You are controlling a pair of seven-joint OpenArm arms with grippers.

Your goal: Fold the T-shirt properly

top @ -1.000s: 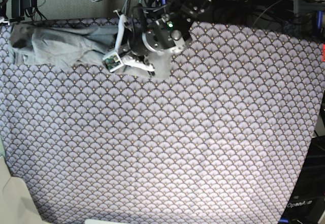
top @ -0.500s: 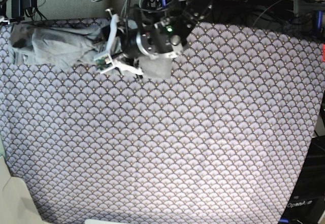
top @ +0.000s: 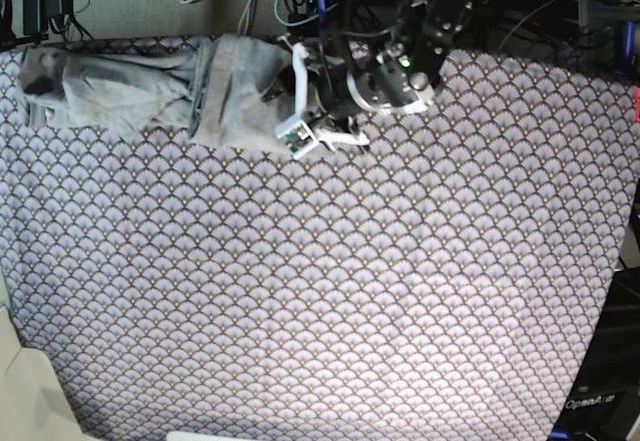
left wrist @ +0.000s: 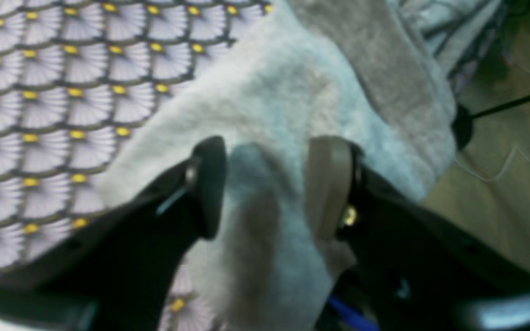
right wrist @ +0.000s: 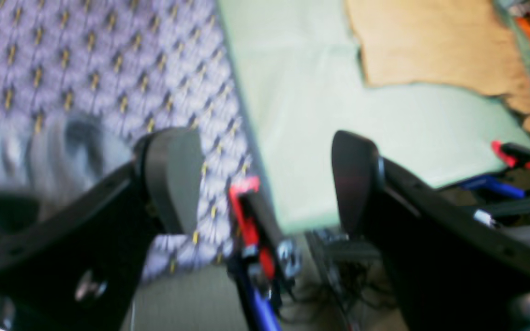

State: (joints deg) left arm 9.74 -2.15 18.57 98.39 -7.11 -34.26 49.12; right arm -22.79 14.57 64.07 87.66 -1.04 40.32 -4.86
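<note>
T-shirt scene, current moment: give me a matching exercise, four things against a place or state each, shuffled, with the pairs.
Things:
1. T-shirt
2. tablecloth
3. left gripper
4. right gripper

Places or states:
A. jaws apart, over the table's edge, with nothing between them
B. bunched along the far edge of the table
C. jaws apart, with grey fabric between them
D. spread flat over the table, scallop-patterned

Pairs: 1-B, 2-D, 3-C, 4-A
</note>
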